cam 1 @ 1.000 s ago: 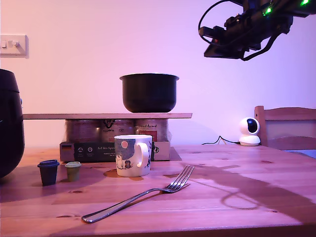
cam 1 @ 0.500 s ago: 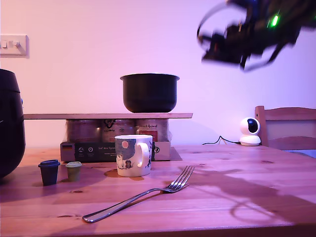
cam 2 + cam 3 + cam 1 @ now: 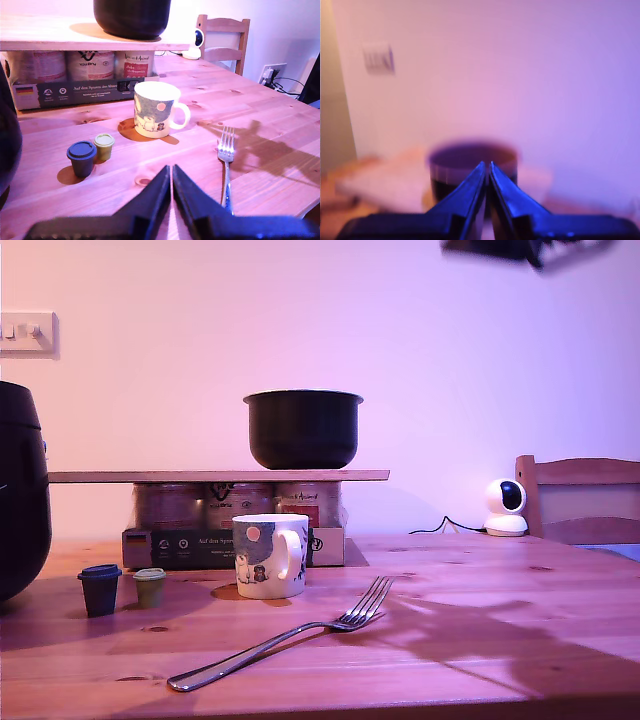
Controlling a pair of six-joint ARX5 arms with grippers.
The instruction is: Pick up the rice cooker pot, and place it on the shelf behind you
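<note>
Since a second ago an arm [image 3: 530,248] lifts nearly out of the exterior view; pot [image 3: 303,427] sits on shelf [image 3: 150,476]. We see both grippers [image 3: 171,172] [image 3: 486,167] closed, empty: placement looks done.

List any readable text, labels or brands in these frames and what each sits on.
"Auf den Spuren" on the dark cardboard tray under the shelf; the remainder is too small.
Tin labels behind the tray: script print, too blurred to read.
Mug: picture only, no words.
</note>
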